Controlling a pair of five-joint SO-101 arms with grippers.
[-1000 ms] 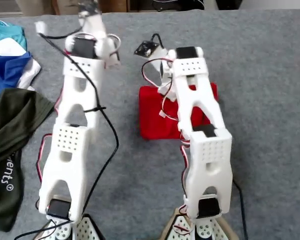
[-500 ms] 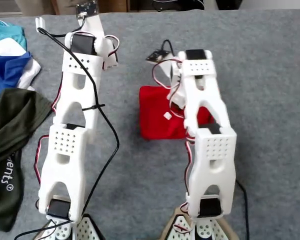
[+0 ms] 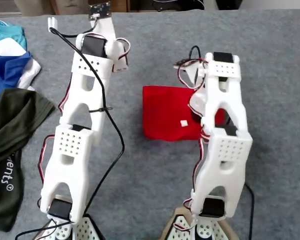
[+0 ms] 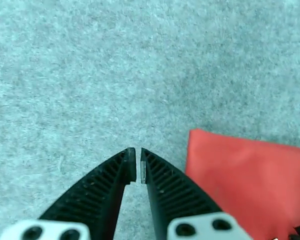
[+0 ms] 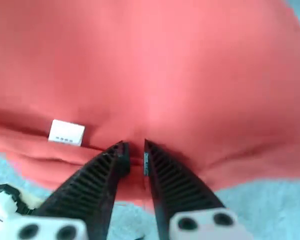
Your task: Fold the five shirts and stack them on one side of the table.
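Grey felt covering the table (image 3: 270, 75); both arm bases planted at 6 o'clock. Noted a dark green shirt (image 3: 12, 145) slumped unfolded at 8 o'clock, nearest of the waiting heap.

Found the red shirt (image 3: 165, 117) just past the bases, near the centre and slightly toward 3 o'clock. Already folded to a flat rectangle, with a small white label (image 3: 183, 123) showing on its near half. Found the right gripper (image 5: 134, 156) low over that shirt, at a soft crease, fingers drawn narrow to a sliver. Could not tell whether any cloth was caught between them.

Farther out, at 10 o'clock, saw a blue and white shirt (image 3: 10, 70), crumpled. Found the left gripper (image 4: 139, 167) toward 11 o'clock, over bare felt just beside a corner of the red shirt. Fingers likewise almost touching, holding nothing. Spotted a teal shirt (image 3: 5, 32) at the far edge of the heap.

Judged the red shirt light, limp and unlikely to slip on felt, with nothing fragile about it. Expected it to sag and come unfolded if lifted by one point or by a single layer. Best taken at two corners of one edge, pinching all layers together. Otherwise slid flat across the felt toward the chosen stacking side.
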